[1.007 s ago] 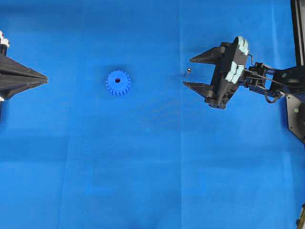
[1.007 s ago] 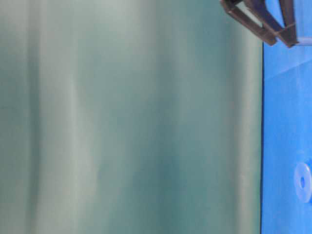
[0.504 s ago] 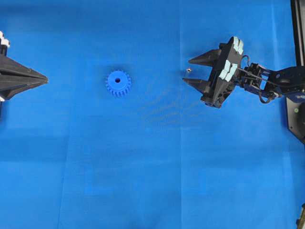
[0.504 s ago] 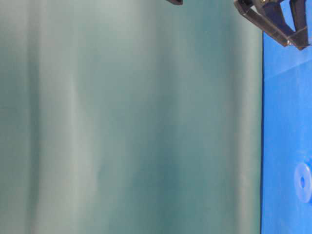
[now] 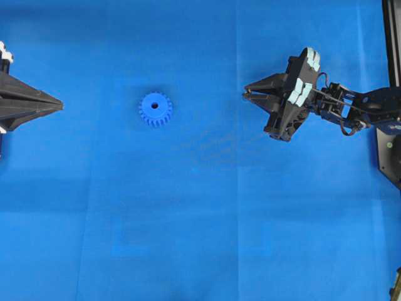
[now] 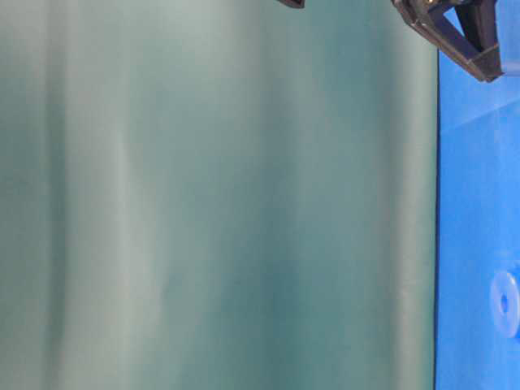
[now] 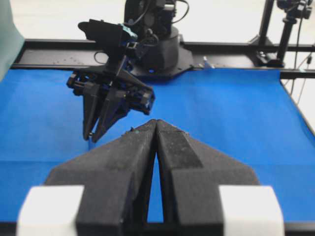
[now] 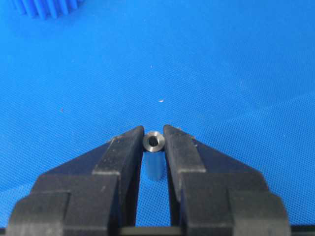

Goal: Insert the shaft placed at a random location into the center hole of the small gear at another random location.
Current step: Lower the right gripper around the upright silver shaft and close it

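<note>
We've got right gripper [image 8: 153, 147] jaws pinching shaft [image 8: 153, 142] upright on desk [image 5: 200, 219], well right of gear [image 5: 155, 109]. Left gripper [image 7: 156, 129] clenched, empty. Shaft looks tiny, stiff, slick metal; we'd grip mid-body.

right gripper [image 8: 153, 135] jaws pinched narrow — left gripper [image 7: 156, 123] jaws together.

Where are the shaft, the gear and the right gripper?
shaft [image 8: 153, 141]: right wrist view, its round end face.
gear [image 5: 155, 109]: overhead view, hub beside the hole.
right gripper [image 8: 153, 147]: right wrist view, between its fingertips, closed on the shaft.
</note>
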Robot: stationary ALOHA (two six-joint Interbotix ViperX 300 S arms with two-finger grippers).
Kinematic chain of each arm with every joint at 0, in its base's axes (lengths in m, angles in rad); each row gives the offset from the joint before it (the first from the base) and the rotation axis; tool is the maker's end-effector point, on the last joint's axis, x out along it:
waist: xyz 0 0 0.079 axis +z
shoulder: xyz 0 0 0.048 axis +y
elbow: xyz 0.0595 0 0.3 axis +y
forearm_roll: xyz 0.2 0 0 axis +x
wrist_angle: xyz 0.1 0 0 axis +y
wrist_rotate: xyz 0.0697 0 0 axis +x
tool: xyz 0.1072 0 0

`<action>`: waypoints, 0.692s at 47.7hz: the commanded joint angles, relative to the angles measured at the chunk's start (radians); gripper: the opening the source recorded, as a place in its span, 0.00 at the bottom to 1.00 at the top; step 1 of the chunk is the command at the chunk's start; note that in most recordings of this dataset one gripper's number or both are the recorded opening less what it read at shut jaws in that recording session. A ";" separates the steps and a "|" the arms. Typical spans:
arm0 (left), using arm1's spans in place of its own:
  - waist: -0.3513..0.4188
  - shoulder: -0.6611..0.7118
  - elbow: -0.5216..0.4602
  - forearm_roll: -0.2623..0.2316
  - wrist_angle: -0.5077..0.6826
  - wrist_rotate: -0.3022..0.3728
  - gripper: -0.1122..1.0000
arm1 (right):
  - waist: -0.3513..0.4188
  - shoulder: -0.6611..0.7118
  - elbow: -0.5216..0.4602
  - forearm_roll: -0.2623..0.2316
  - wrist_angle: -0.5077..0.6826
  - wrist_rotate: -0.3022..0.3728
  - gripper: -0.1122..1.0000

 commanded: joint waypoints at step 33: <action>-0.003 0.009 -0.005 0.002 -0.005 0.000 0.10 | 0.008 -0.262 -0.063 0.000 0.252 -0.025 0.13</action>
